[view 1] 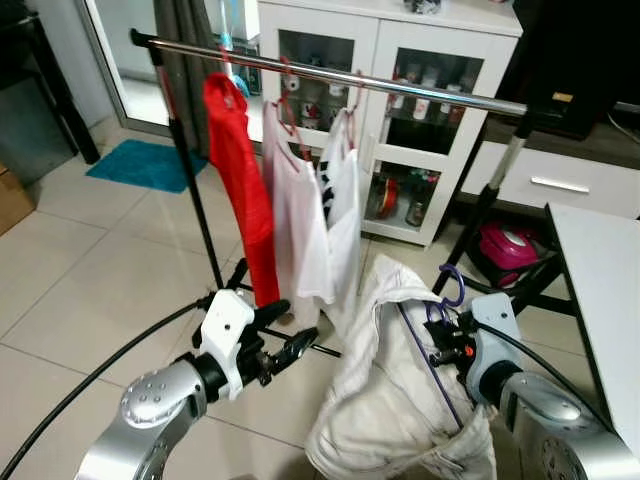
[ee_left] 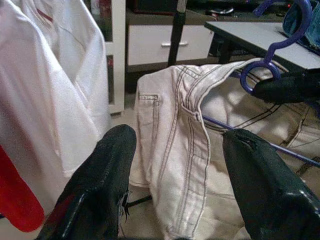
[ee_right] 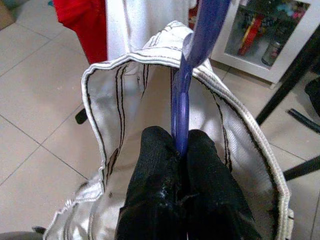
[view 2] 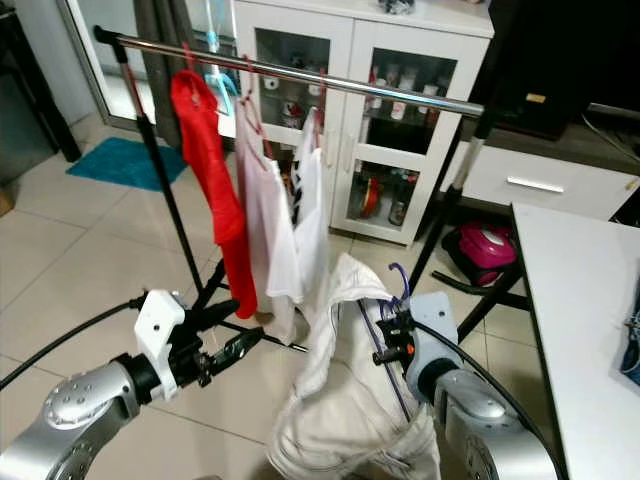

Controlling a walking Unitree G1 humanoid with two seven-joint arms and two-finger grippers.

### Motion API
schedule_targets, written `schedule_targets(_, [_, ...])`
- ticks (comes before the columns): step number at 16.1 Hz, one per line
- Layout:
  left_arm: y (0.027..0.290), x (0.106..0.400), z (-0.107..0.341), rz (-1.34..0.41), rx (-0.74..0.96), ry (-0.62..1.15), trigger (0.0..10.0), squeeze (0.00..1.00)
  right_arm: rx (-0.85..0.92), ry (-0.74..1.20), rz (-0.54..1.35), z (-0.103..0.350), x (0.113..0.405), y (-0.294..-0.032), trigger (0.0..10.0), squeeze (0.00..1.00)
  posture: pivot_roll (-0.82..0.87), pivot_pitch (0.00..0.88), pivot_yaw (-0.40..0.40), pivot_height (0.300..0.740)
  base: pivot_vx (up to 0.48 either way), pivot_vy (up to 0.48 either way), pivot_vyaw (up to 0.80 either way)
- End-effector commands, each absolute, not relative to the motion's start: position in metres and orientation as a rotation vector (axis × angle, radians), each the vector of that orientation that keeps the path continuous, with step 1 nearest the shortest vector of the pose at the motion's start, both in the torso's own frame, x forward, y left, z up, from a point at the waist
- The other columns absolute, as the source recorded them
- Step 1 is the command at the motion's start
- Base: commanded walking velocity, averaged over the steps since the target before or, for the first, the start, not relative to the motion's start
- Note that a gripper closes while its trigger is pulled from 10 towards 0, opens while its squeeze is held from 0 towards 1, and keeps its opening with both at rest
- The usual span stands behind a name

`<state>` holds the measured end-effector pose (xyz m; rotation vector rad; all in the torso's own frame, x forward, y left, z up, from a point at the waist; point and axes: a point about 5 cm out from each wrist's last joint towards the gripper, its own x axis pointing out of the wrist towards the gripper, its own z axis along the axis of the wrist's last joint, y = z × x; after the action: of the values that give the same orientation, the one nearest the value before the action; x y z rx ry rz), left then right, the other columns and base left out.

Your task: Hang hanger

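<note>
Purple hanger (ee_right: 182, 105) pinched in right gripper (ee_right: 177, 150), well below the clothes rail (view 1: 420, 88).

Draped with a white garment (view 1: 385, 400), hook up, just beyond the clamped fingers; left gripper (ee_left: 175, 165) spread, beside the garment; red shirt (view 1: 240, 180) and white shirts (view 1: 300, 210) hanging from the rail.
</note>
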<state>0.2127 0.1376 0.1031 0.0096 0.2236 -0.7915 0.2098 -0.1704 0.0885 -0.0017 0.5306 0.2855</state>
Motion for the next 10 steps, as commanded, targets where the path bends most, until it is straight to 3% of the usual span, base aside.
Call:
schedule_targets(1, [0.1387,0.2142,0.1042,-0.800,0.016,0.228,10.0,0.00,-0.008,0.490,0.292,0.0949,0.2145,-0.1705,10.0,0.00,-0.08,0.000,-0.012,0.740,0.000,0.285,0.00])
schedule_targets(10, [0.1392,0.2160,0.1031,-0.814,0.022,0.234,10.0,0.00,-0.014,0.505,0.313,0.0933,0.2102,-0.1663,10.0,0.00,-0.09,0.000,-0.009,0.740,0.000,0.286,0.00])
